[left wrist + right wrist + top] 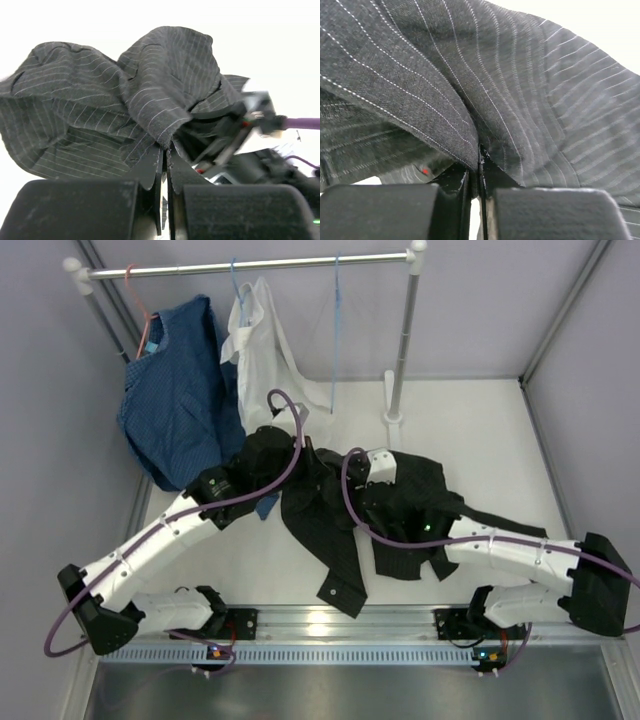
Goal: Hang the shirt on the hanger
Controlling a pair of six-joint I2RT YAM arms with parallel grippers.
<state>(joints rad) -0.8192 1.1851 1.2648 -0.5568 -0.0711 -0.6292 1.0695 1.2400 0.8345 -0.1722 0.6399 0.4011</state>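
Pinching a raised fold of the shirt (150, 85), the left jaws are closed on its cloth. The right jaws clamp shirt fabric just beside them, the rest lying on the worktop (480, 430) below; the hanger (336, 330) hangs well beyond both.

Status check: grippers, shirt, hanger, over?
Left gripper shut on shirt. Right gripper shut on shirt. Shirt crumpled on table; hanger bare on rail. White shirt hangs close beside it.
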